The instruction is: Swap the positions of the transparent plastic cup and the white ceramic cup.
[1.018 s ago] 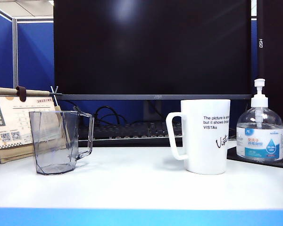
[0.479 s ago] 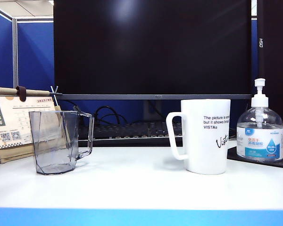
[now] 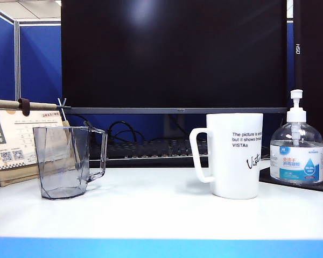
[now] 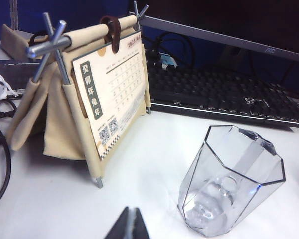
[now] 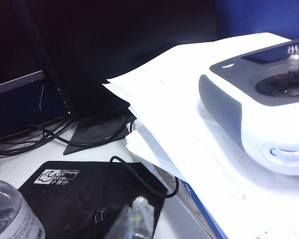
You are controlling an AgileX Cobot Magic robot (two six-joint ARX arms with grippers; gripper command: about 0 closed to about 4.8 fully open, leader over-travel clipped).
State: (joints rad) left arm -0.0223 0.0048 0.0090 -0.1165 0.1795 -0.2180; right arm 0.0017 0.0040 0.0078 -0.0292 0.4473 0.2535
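The transparent plastic cup (image 3: 64, 161) stands upright on the left of the white table (image 3: 151, 212), its handle pointing toward the middle. The white ceramic cup (image 3: 234, 156) stands upright to the right of centre, handle toward the clear cup. Neither gripper shows in the exterior view. In the left wrist view my left gripper (image 4: 131, 220) is shut and empty, over bare table just short of the transparent plastic cup (image 4: 229, 184). My right gripper (image 5: 138, 209) is shut and empty over a black mat, far from both cups. The white cup shows in neither wrist view.
A cloth desk calendar (image 3: 16, 140) stands behind the clear cup. A pump bottle (image 3: 297, 153) sits right of the white mug on a black mat (image 5: 79, 191). A keyboard (image 3: 151, 148) and a monitor (image 3: 172, 54) line the back. A paper stack (image 5: 189, 99) carries a white device (image 5: 259, 104).
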